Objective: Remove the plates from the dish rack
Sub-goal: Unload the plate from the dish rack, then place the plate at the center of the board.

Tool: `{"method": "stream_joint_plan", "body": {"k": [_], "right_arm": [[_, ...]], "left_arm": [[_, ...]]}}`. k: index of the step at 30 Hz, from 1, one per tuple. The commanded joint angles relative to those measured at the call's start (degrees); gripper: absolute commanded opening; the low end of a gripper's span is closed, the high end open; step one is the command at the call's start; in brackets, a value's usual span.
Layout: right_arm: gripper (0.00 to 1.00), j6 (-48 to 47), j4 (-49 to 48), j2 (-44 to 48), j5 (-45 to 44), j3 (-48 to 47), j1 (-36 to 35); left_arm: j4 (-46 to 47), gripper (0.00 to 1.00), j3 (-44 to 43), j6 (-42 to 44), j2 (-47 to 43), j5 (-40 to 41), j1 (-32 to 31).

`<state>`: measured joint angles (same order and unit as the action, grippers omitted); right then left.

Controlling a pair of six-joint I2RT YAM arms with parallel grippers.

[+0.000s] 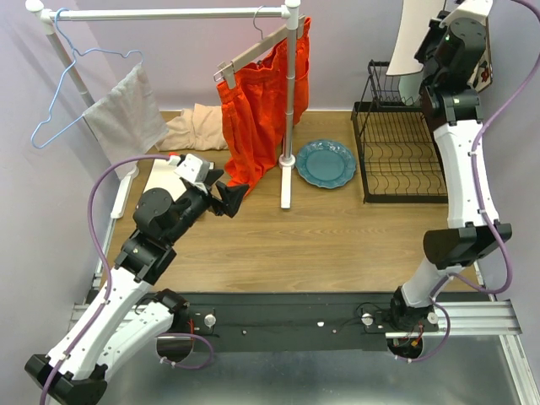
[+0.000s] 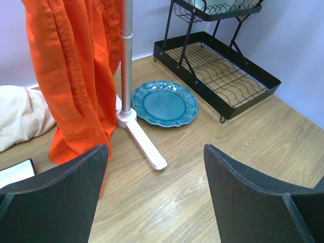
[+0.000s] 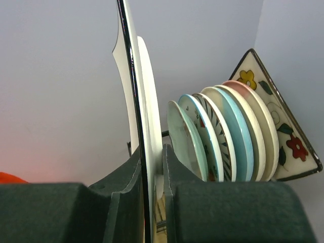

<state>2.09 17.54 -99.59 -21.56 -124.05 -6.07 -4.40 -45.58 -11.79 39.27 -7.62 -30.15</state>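
right gripper [image 3: 152,164] narrowly parted, pinching the white plate [image 3: 147,91] edge-on by its rim. overhead its fingers are hidden behind the arm, and the plate is cut off by the top edge, above the dish rack [image 1: 401,160] at far right. row of plates [image 3: 223,136] just right; their slots unseen. left gripper [image 2: 156,152] spread wide, holding nothing, over the wood table [image 1: 321,245]. teal plate [image 1: 326,163] flat beside the white rail [image 1: 289,101]. lilac walls.

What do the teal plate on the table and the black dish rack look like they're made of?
Teal plate: likely glazed ceramic, given its glossy sheen and embossed, scalloped rim.
Dish rack: probably coated metal, judging by the thin bent wires and flat black frame with a satin finish.
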Motion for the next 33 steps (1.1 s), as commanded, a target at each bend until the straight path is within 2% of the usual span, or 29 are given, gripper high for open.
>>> {"method": "stream_joint_plan", "body": {"k": [1, 5, 6, 11, 18, 23, 33], "right_arm": [[0.01, 8.18, -9.28, 7.47, 2.93, 2.4, -0.26], [0.01, 15.56, -5.24, 14.05, 6.79, 10.65, -0.26], [0.01, 18.01, -5.06, 15.64, 8.01, 15.63, -0.35], [0.01, 20.85, -3.22, 26.35, 11.54, 27.09, -0.26], [0.01, 23.83, -1.55, 33.4, 18.13, 32.38, -0.26], [0.01, 28.05, -0.58, 36.39, 26.03, 35.97, -0.26], [0.01, 33.06, 4.34, 47.46, 39.3, 54.95, -0.26]], "left_arm": [[0.89, 0.86, 0.49, 0.28, -1.38, -0.47, 0.36], [0.98, 0.86, 0.58, 0.19, -2.0, -0.38, 0.36], [0.98, 0.86, 0.41, 0.19, -2.09, -0.38, 0.36], [0.98, 0.86, 0.58, 0.19, -2.88, -0.56, 0.36], [1.06, 0.86, 0.58, 0.19, -3.23, -0.38, 0.44], [0.98, 0.86, 0.76, 0.19, -3.58, 0.32, 0.44], [0.98, 0.86, 0.67, 0.28, -3.67, 0.85, 0.44]]}}
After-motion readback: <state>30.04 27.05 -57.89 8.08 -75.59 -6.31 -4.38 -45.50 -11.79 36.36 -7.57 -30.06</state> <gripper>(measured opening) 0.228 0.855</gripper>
